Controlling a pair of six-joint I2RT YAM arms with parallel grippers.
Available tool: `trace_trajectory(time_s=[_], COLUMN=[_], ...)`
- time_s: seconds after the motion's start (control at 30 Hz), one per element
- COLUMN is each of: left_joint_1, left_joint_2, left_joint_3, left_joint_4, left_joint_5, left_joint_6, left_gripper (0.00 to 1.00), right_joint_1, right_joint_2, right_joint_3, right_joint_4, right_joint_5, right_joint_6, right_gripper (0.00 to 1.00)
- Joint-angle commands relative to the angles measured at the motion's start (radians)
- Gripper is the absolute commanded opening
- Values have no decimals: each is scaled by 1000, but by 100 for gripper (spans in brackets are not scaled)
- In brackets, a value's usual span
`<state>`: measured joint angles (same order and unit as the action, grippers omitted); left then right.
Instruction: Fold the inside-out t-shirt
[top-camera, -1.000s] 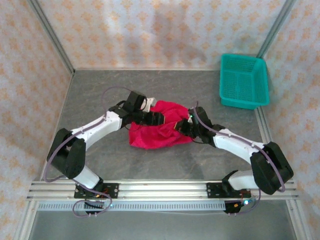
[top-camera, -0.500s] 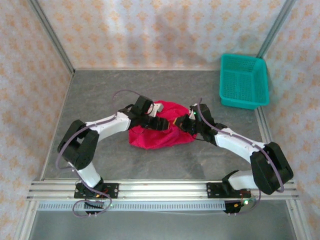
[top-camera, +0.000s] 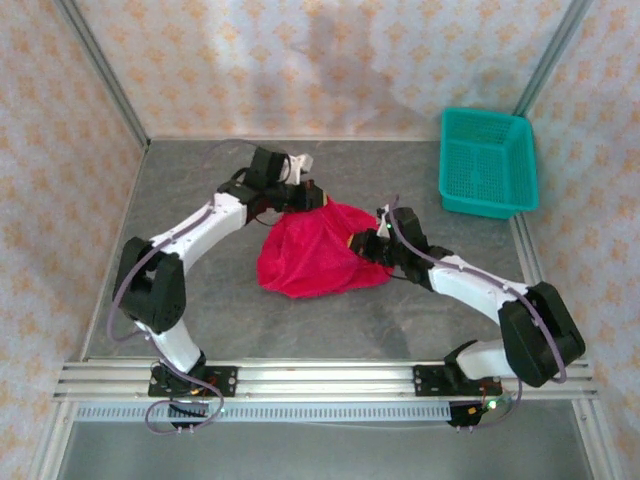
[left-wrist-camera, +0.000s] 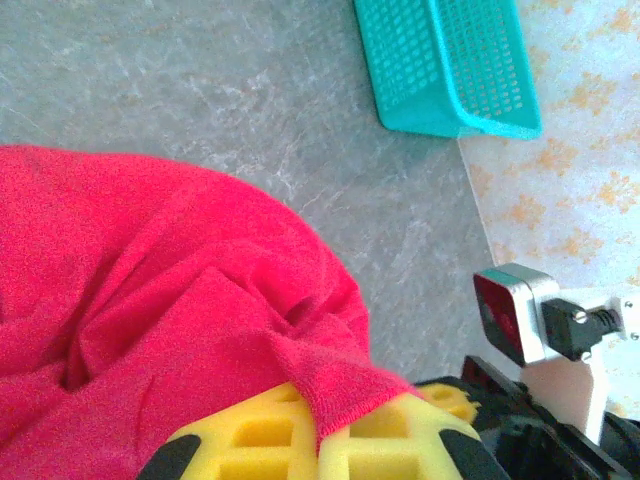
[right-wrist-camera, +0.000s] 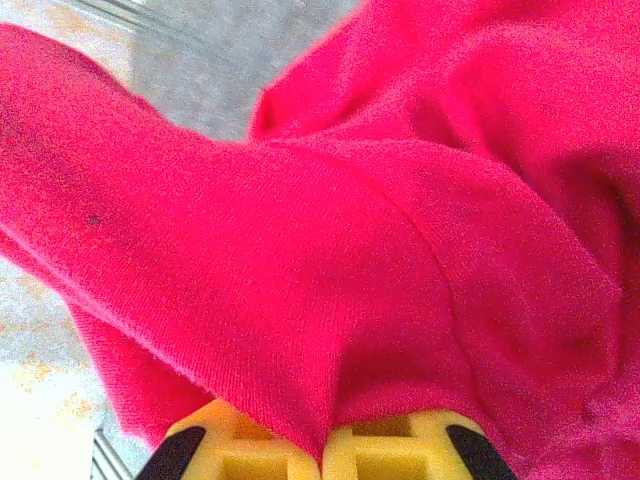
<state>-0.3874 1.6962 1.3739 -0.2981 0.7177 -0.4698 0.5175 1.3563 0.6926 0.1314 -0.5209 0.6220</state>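
Note:
The inside-out t-shirt (top-camera: 310, 258) is a crumpled crimson heap in the middle of the grey table. My left gripper (top-camera: 317, 201) is at the heap's far edge, shut on a fold of the red cloth (left-wrist-camera: 330, 385) that runs between its yellow fingertips (left-wrist-camera: 250, 440). My right gripper (top-camera: 359, 243) is at the heap's right side. It is shut on another bunched fold (right-wrist-camera: 330, 400), and cloth drapes over its fingertips (right-wrist-camera: 400, 445). The t-shirt (left-wrist-camera: 150, 300) spreads away from the left jaws, and the stretch between the two grips is raised off the table.
A teal mesh basket (top-camera: 487, 163) stands at the far right corner, also seen past the cloth as the basket (left-wrist-camera: 450, 65). Patterned walls close in the table (top-camera: 200, 310) on three sides. Bare grey surface lies to the left and in front of the shirt.
My left gripper has shut on the shirt's far edge and pulled it back and up toward the far side. The heap has stretched out. The right gripper has barely moved.

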Motion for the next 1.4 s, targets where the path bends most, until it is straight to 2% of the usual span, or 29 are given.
trace_trajectory(time_s=[0.0,0.13,0.17,0.23,0.27,0.3,0.37,0.4,0.5,0.53,0.73,1.0,1.03,1.13,1.27,1.37], left_joint_1=[44,41,38,25,12,0,-40,-56,-94,-98,-98,-75,-71,-70,-69,-70], left_joint_2=[-46,-22,-21,-29,-34,-39,-46,-46,-40,-36,-31,-63,-67,-75,-68,-64], left_joint_3=[82,-2,-35,-89,-114,-131,-157,-164,-182,-188,-193,-162,-162,-159,-160,-164], left_joint_4=[-59,18,47,88,102,108,111,109,118,124,109,23,21,15,17,28], left_joint_5=[-73,-21,-19,-20,-28,-35,-61,-72,-90,-92,-106,-139,-138,-139,-135,-130], left_joint_6=[24,-31,-49,-59,-80,-91,-92,-91,-102,-107,-106,-76,-75,-73,-79,-85], left_gripper=[0,0,0,0,0,0,0,0,0,0,0,0,0,0,0,0], right_joint_1=[-5,-6,-5,-5,-5,-4,5,11,29,35,94,116,116,118,118,118], right_joint_2=[43,33,24,-4,-25,-41,-78,-86,-94,-90,-3,162,177,211,273,328], right_joint_3=[-42,-23,-6,31,50,72,125,146,191,202,231,229,242,281,319,324], right_joint_4=[-139,-143,-164,-207,-230,-251,-304,-326,-339,-336,-307,-268,-280,-313,-309,-243], right_joint_5=[48,7,1,-18,-22,-20,-5,6,8,6,35,155,180,254,285,248], right_joint_6=[-72,-69,-69,-61,-49,-38,-18,-8,33,47,80,69,63,46,54,98], right_gripper=[0,0,5,37,44,47,47,42,13,8,0,0,7,19,20,27])
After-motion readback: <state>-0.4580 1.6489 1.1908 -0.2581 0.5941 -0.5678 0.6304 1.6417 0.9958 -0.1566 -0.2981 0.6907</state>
